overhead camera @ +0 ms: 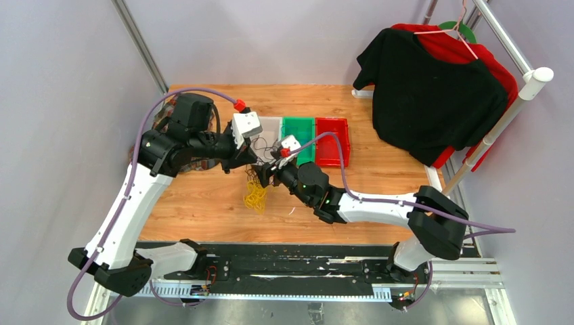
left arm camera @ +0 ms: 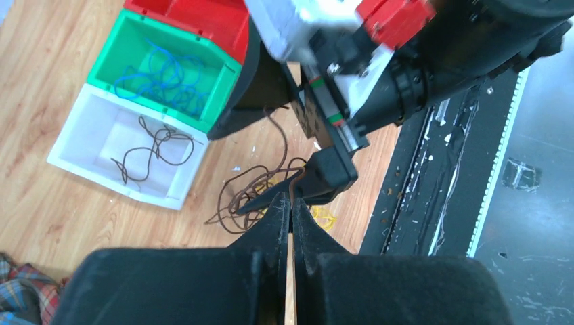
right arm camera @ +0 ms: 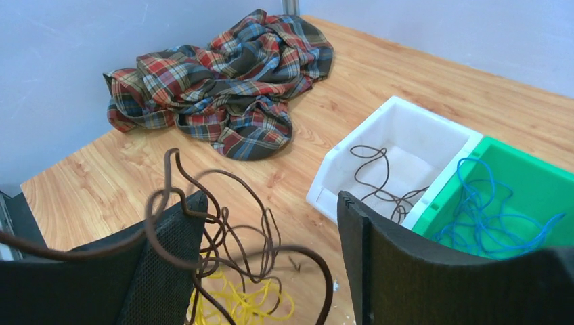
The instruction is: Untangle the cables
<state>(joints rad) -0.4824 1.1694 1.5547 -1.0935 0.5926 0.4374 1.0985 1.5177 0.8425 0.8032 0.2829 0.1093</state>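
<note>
Table (right arm camera: 101, 183) is smooth wood grain, bins (right arm camera: 433, 135) shiny plastic, plaid cloth (right arm camera: 223, 88) soft and woven, brown cables (right arm camera: 260, 254) matt, rubbery.

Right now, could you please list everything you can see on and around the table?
table: one, wooden, under everything.
white bin: one, white, row's left end.
green bin: one, green, mid-row.
red bin: one, red, row's right end.
brown strands: a few, dark brown, in the white bin.
blue cables: several, blue, in the green bin.
yellow cables: small pile, yellow, on the table.
brown tangle: one clump, dark brown, lifted above the yellow cables.
plaid cloth: one, red-checked, crumpled at the table's far left.
black shirt: one, black, hanging at the right.
red garment: one, red, behind the black shirt.
left gripper: one, black, shut on the brown tangle.
right gripper: one, black, open beside the brown tangle.
</note>
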